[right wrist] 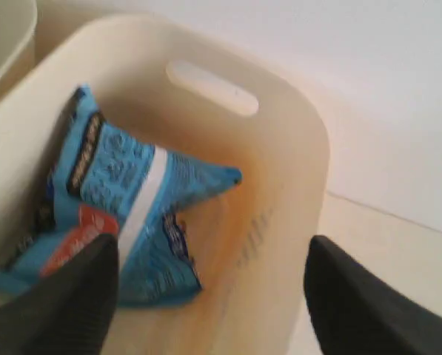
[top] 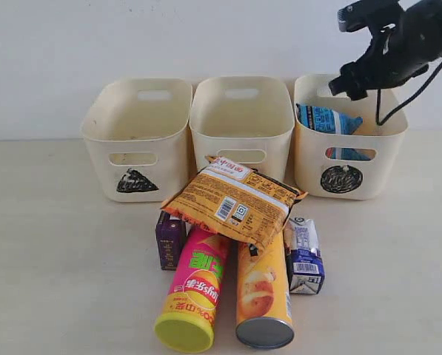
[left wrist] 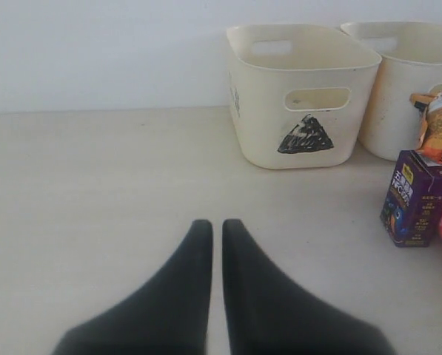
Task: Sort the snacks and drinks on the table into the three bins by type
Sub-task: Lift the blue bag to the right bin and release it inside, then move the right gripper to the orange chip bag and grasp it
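Pale beige table (top: 50, 244) with faint grain is running back to a plain white wall (top: 132, 44); the light is falling evenly. Three cream bins are standing in a row along the table's far edge: triangle bin (top: 137, 140), middle bin (top: 241, 122) with its mark hidden, circle bin (top: 350, 159). The blue foil bag (right wrist: 124, 200) is lying inside the circle bin, and the right gripper (right wrist: 213, 296) is hovering above it, jaws spread wide and gripping nothing. The left gripper (left wrist: 217, 225) is hovering well above bare table, fingers pressed together, empty. Toward the near edge the pink chip tube (top: 195, 288) and orange-yellow chip tube (top: 263, 292) are lying side by side, the orange foil bag (top: 235, 200) resting across them. The purple carton (top: 169, 238) and the white and blue carton (top: 304, 255) are flanking the tubes
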You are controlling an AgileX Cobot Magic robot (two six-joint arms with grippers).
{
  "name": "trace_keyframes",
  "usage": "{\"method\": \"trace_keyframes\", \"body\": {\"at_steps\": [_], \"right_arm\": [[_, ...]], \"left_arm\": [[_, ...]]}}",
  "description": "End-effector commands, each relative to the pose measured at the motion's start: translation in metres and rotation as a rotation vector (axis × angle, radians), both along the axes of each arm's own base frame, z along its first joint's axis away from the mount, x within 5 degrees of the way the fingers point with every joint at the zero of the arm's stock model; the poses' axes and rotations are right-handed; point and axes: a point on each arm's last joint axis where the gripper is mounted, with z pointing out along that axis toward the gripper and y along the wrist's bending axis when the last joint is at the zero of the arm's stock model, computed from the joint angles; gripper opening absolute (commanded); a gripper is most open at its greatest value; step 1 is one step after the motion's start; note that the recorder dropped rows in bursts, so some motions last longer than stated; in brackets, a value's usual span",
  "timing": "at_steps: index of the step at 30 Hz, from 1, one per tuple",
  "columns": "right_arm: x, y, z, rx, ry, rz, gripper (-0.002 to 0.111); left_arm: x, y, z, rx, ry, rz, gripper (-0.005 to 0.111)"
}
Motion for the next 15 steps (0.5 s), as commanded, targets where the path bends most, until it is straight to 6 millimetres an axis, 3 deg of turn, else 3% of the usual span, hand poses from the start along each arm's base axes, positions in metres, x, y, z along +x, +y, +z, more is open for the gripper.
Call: {"method": "trace_keyframes", "body": {"at_steps": [1,2,3,4,8,11,15], "right_arm": [[-0.027,-0.002,0.014,-0.183,0.21,0.087,0.041],[-0.032,-0.002,0.016,-0.188,0.25,0.104,0.033],[-0.041,0.0,0.021,-0.168,0.297,0.128,0.013],[-0.045,0.001,0.024,-0.152,0.314,0.14,0.002],[-0.06,0.011,0.036,-0.062,0.356,0.234,0.0],[-0.081,0.043,0.04,0.023,0.454,0.497,0.0],[-0.101,0.087,0.039,0.036,0.504,0.629,0.0]], "left_arm": [[0.0,0.0,0.002,-0.01,-0.013,0.004,0.004],[0.0,0.0,0.002,-0.01,-0.013,0.004,0.004],[0.0,0.0,0.002,-0.01,-0.011,0.004,0.004],[0.0,0.0,0.002,-0.01,-0.011,0.004,0.004],[0.0,0.0,0.002,-0.01,-0.011,0.004,0.004],[0.0,0.0,0.002,-0.01,-0.011,0.004,0.004],[0.0,0.0,0.002,-0.01,-0.011,0.004,0.004]]}}
